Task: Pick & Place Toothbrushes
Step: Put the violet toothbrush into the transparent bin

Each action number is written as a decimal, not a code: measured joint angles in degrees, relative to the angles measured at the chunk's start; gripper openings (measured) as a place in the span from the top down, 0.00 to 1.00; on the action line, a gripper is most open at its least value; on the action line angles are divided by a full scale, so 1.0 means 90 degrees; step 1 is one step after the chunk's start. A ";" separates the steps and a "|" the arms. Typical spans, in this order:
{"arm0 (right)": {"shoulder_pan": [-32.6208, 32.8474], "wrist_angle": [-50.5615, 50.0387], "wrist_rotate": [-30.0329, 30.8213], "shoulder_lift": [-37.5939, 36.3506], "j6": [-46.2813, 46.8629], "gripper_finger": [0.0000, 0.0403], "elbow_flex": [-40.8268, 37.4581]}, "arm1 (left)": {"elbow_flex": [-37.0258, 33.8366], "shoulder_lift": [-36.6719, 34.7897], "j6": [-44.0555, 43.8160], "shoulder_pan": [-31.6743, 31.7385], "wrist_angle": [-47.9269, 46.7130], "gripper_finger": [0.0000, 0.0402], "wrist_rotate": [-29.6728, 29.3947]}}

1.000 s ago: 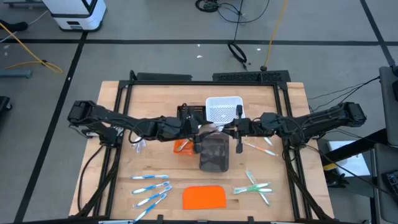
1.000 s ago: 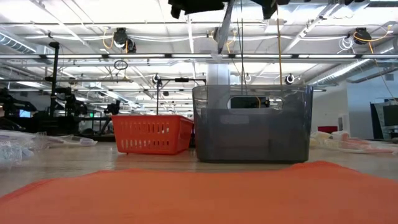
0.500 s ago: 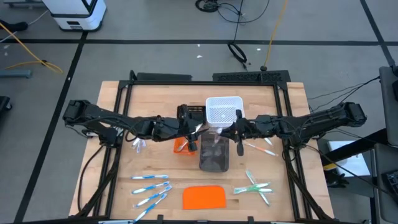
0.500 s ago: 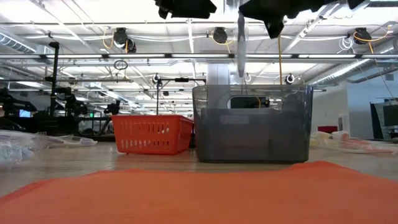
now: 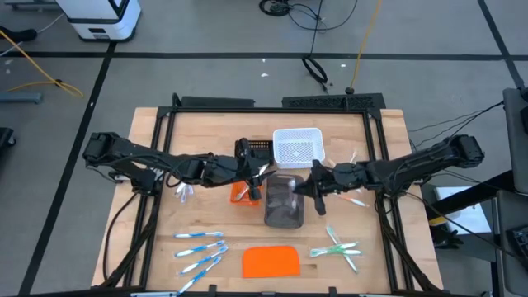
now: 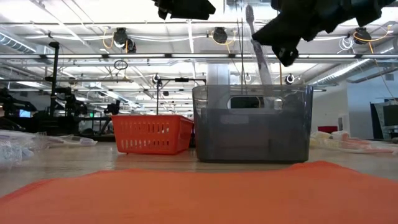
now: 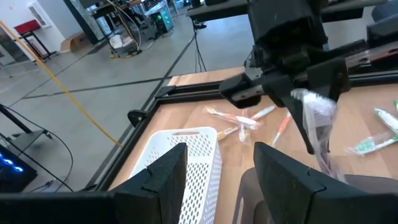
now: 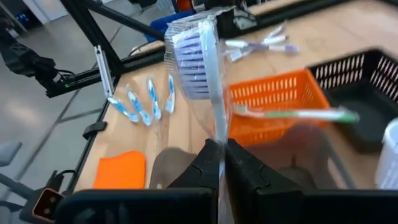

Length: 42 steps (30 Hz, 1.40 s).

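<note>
My right gripper [image 5: 308, 189] is shut on a pale toothbrush [image 8: 208, 74] in a clear wrapper, above the grey bin's [image 5: 284, 211] right rim. In the low view the toothbrush [image 6: 257, 50] slants over the bin [image 6: 252, 124]. My left gripper [image 5: 252, 176] hovers open [image 7: 217, 180] between the orange basket [image 5: 241, 195] and the bin, holding nothing. Blue toothbrushes [image 5: 200, 247], green ones [image 5: 338, 248], orange ones [image 5: 351, 198] and pale ones [image 5: 183, 192] lie flat on the table. A green toothbrush [image 8: 292, 114] lies in the orange basket. My right gripper pinches the wrapped toothbrush by its handle [image 8: 216, 134] between the two fingers. The brush head [image 8: 191, 59] sticks out beyond the fingertips. The toothbrush is lifted clear and tilted above the grey bin.
A white basket [image 5: 297, 146] and a black basket [image 5: 255, 148] stand behind the bin. A flat orange slab [image 5: 271, 261] lies near the table's near edge. A black frame [image 5: 165, 124] runs round the wooden table top.
My right gripper has moved mainly down, tipping as it went. Its toothbrush, upright a second ago, now slants over the grey bin. My left gripper has moved only slightly toward the table's left.
</note>
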 joint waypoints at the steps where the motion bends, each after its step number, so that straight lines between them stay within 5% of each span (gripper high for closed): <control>1: 0.0000 0.0010 0.0000 0.0000 0.0097 1.00 -0.0040 | 0.0000 0.0000 0.0001 0.0000 -0.0001 0.53 0.0000; 35: 0.0248 0.1625 -0.0131 0.0279 0.1326 0.98 -0.1347 | -0.0005 0.0002 0.0005 0.0000 0.0016 0.53 0.0007; 42: 0.0248 0.1754 -0.0120 0.0516 0.1199 0.90 -0.1345 | -0.0005 0.0002 0.0007 0.0000 0.0011 0.53 0.0007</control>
